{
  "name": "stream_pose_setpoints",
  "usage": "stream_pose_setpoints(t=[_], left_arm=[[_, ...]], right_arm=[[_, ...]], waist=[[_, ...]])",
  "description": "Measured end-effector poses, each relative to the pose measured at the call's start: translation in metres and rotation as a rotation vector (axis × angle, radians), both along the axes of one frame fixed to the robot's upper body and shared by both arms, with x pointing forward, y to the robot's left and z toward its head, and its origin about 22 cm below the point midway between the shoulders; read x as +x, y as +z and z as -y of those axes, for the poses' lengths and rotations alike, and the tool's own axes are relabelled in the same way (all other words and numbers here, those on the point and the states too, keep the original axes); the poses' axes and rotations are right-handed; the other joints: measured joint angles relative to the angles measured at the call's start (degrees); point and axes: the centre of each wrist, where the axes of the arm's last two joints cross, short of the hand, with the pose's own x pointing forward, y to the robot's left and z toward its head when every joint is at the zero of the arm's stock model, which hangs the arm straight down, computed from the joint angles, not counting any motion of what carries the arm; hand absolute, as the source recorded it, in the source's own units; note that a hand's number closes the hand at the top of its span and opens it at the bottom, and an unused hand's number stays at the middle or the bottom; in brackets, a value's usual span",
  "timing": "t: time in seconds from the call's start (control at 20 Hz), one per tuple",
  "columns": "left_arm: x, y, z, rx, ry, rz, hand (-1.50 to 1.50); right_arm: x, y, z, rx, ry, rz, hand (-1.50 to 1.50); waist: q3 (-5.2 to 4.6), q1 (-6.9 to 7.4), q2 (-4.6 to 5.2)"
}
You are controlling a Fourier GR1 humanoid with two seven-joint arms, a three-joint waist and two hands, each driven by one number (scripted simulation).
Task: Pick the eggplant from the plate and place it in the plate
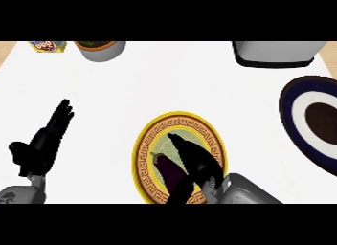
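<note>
A dark purple eggplant (168, 168) lies on the yellow patterned plate (149, 143) at the counter's front middle. My right hand (196, 162) is over that plate, its fingers stretched along the eggplant's right side and its thumb reaching down near the eggplant's lower end; the fingers are not curled round it. A second plate (297, 115), dark blue with a white ring and brown centre, lies at the right edge. My left hand (42, 143) rests open at the left, fingers pointing up, away from both plates.
A grey pot (100, 50) with dark contents stands at the back left, a small colourful packet (48, 46) beside it. A grey appliance (277, 52) stands at the back right. White counter lies between the two plates.
</note>
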Motion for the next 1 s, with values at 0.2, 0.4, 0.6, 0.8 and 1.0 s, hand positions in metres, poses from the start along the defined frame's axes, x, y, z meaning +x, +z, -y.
stream_pose_setpoints(t=[0.2, 0.4, 0.6, 0.8, 1.0], left_arm=[[-0.002, -0.001, 0.005, -0.003, 0.002, 0.004, 0.00], [-0.001, -0.006, 0.004, -0.003, 0.001, -0.001, 0.00], [-0.005, -0.007, 0.000, -0.005, -0.006, -0.006, 0.00], [-0.004, -0.001, 0.004, 0.000, -0.008, -0.005, 0.00], [-0.003, -0.002, 0.007, -0.002, -0.010, -0.006, 0.00]], right_arm=[[0.000, -0.011, -0.010, -0.027, 0.007, -0.004, -1.50], [0.002, -0.023, -0.011, -0.068, 0.010, -0.013, -1.50], [-0.001, -0.037, -0.011, -0.072, 0.022, -0.012, 1.50], [0.006, -0.041, -0.011, -0.062, 0.050, -0.006, 1.50], [0.007, -0.045, -0.011, -0.056, 0.061, 0.019, 1.50]], waist=[[0.01, -0.03, -0.02], [0.01, -0.11, -0.03], [-0.13, -0.16, -0.45], [-0.56, -0.37, -1.00], [-0.81, -0.60, -1.28]])
